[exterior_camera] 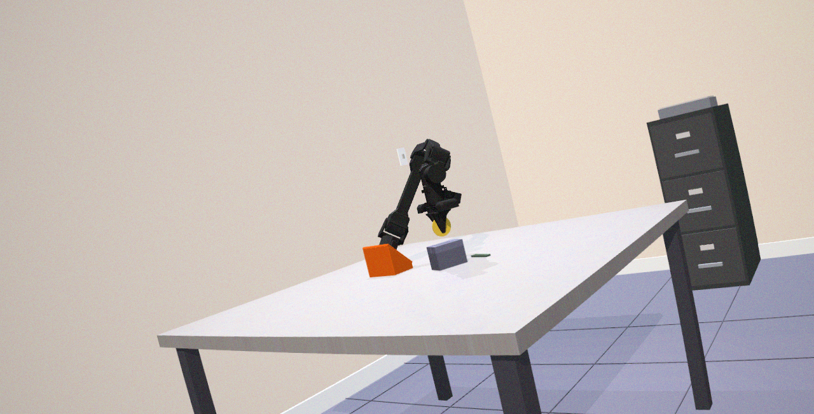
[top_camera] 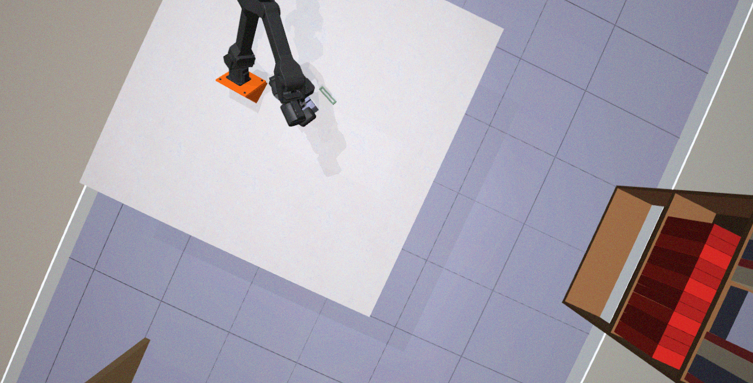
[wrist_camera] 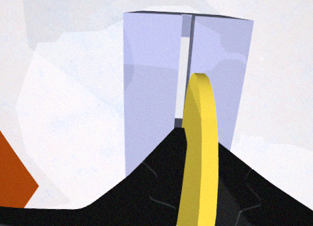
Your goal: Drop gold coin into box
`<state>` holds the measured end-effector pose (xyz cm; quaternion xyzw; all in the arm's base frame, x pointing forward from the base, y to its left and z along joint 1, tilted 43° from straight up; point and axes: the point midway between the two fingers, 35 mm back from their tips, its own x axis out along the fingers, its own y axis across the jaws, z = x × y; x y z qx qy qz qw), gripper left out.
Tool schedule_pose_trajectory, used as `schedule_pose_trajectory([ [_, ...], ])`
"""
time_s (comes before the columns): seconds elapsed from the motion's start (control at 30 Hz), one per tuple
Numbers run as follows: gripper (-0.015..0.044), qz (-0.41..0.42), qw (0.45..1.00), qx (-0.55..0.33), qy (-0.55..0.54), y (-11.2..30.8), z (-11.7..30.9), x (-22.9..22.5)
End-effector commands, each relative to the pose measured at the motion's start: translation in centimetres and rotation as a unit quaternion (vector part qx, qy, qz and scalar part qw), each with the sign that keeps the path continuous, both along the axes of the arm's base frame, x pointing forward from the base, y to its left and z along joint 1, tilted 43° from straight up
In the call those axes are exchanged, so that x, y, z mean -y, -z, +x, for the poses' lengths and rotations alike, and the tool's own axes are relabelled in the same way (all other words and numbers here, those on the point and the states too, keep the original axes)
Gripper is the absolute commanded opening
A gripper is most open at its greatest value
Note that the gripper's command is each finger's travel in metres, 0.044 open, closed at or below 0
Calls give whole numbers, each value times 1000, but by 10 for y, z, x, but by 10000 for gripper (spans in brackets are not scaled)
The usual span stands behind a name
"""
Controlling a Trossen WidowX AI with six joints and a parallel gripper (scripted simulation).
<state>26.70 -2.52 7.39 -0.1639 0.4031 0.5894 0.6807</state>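
Note:
My gripper (exterior_camera: pixel 443 231) (wrist_camera: pixel 186 138) is shut on the gold coin (exterior_camera: pixel 435 228) (wrist_camera: pixel 208 148), which hangs upright from the fingertips. The grey box (top_camera: pixel 311 104) (exterior_camera: pixel 446 256) (wrist_camera: pixel 150 92) stands below, with a visible gap under the coin in the exterior view. In the wrist view, the slot (wrist_camera: pixel 184 73) runs nearly parallel to the coin; the coin's far edge appears just right of the slot and overlaps its near part. The green holder (top_camera: pixel 333 102) (exterior_camera: pixel 481 255) is empty beside the box. The top view shows the box partly hidden by the arm; the coin is hidden there.
The orange arm base (top_camera: pixel 231 85) (exterior_camera: pixel 378 262) (wrist_camera: pixel 13 183) stands on the white table (top_camera: pixel 220 170) (exterior_camera: pixel 318 309), on the other side of the box from the holder. A bookshelf (top_camera: pixel 605 254) and a filing cabinet (exterior_camera: pixel 697 184) stand away from the table.

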Motion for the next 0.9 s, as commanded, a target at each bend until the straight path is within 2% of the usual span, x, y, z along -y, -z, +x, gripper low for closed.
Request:
schedule_pose_trajectory([
  [0.0, 0, 0, 1000, 1, -1, 0, 0, 0],
  [0.87, 0, 0, 1000, 1, 0, 4, -3, 2],
])
